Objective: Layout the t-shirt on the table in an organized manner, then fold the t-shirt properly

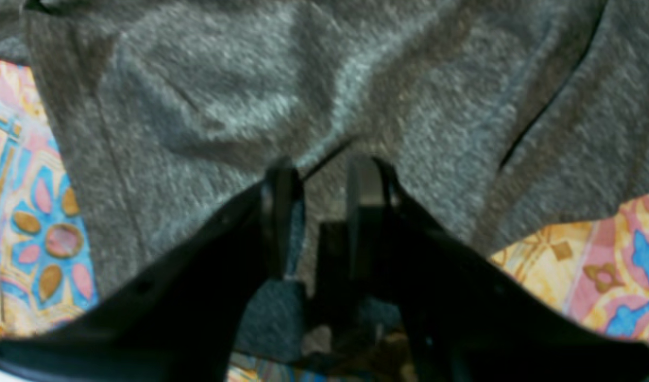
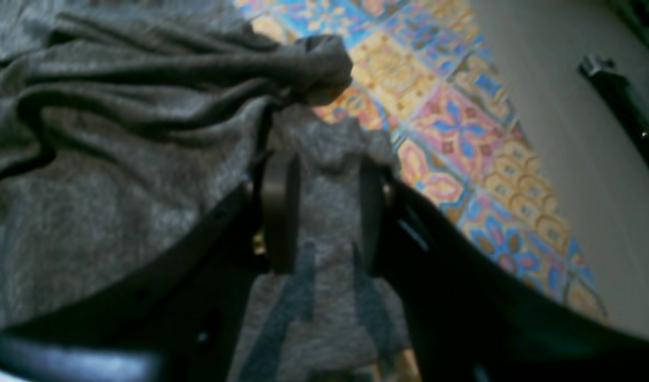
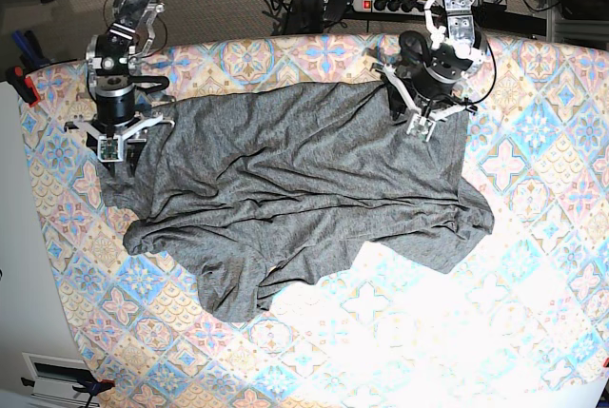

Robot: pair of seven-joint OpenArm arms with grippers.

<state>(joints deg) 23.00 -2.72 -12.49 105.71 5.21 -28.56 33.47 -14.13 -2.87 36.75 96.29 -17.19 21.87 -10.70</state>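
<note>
The dark grey t-shirt (image 3: 295, 180) lies crumpled and spread across the patterned table (image 3: 533, 265), with folds and a lobe toward the front left. My left gripper (image 3: 425, 115) is over the shirt's far right corner. In the left wrist view (image 1: 324, 170) its jaws stand a little apart over the shirt (image 1: 250, 79), next to a fold edge. My right gripper (image 3: 114, 146) is at the shirt's far left corner. In the right wrist view (image 2: 322, 159) it is open astride a strip of shirt (image 2: 117, 159), with a bunched fold just beyond the tips.
The table's cloth shows beside the shirt (image 1: 38, 212) (image 2: 462, 132). The table edge and beige floor (image 2: 568, 132) lie left of my right gripper, with a dark object (image 2: 626, 101) there. Cables and a power strip (image 3: 381, 4) lie behind the table. A red clamp (image 3: 21, 85) sits at the left edge.
</note>
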